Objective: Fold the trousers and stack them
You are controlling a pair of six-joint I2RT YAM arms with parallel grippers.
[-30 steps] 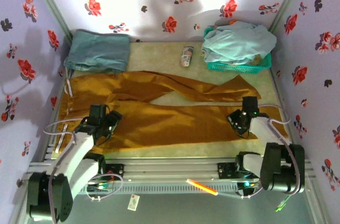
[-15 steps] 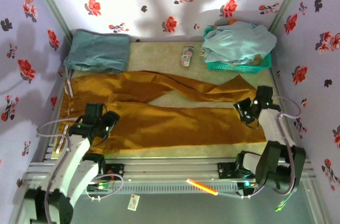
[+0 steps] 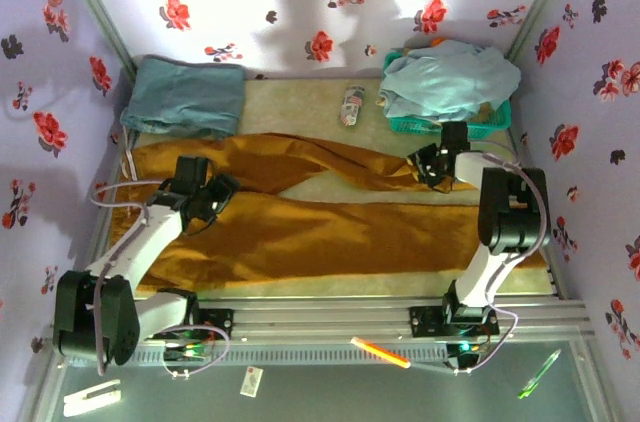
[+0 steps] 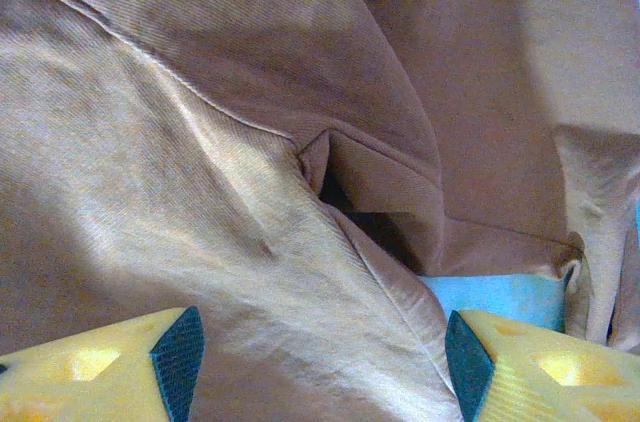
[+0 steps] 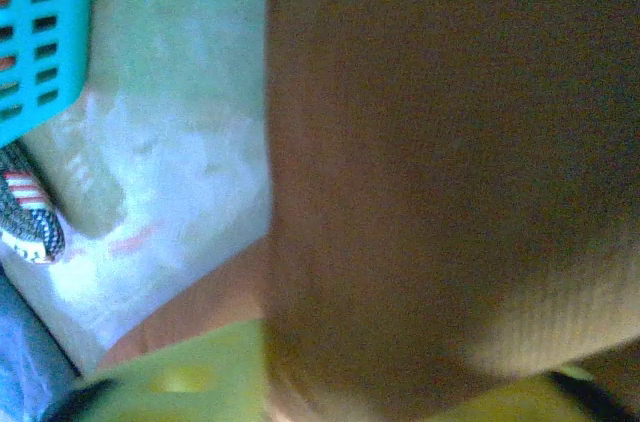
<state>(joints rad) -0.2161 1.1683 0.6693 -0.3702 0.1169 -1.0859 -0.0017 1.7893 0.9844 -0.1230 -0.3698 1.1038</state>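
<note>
Seen from above, mustard-brown trousers [image 3: 330, 232] lie spread across the desk [image 3: 300, 102]. The waistband is at the left and the two legs run to the right — the far leg twisted, the near leg flat. They are not yet folded.

The left hand [image 3: 200, 197] hovers over the seat area near the waistband. Its wrist view shows both yellow fingers [image 4: 100, 362] spread wide above creased cloth, gripping nothing.

The right hand [image 3: 437, 164] sits at the end of the far leg, just in front of a turquoise basket [image 3: 450, 125]. In its wrist view, brown cloth hangs close to the lens and runs down between the fingers [image 5: 180, 377], and the hand is still closing on the trousers. A folded teal garment [image 3: 185, 97] lies in the far left corner.

The step in hand seems to be the first fold — laying one leg onto the other. Next, the left hand likely needs to close on the cloth so that both ends move together.
</note>
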